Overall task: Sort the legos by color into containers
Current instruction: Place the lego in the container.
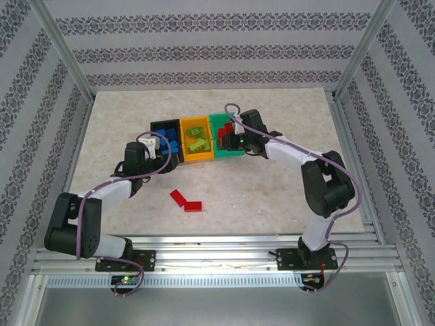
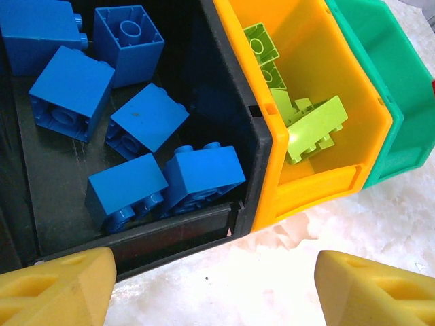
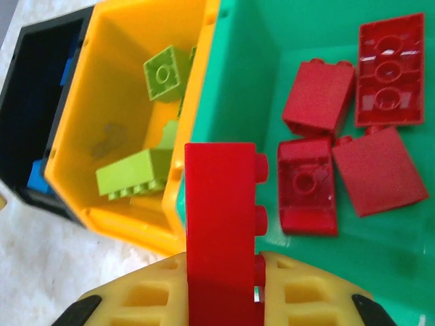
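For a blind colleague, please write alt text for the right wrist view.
The right gripper holds a red brick upright at the near edge of the green bin; four more red bricks lie inside that bin. To its left, the orange-yellow bin holds lime green bricks, and the black bin is at the far left.

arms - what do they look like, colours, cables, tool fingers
The left arm and right arm both have black joint housings and white links, with a purple cable looping along each. On both, the tool fingers are yellow with moulded hollows.
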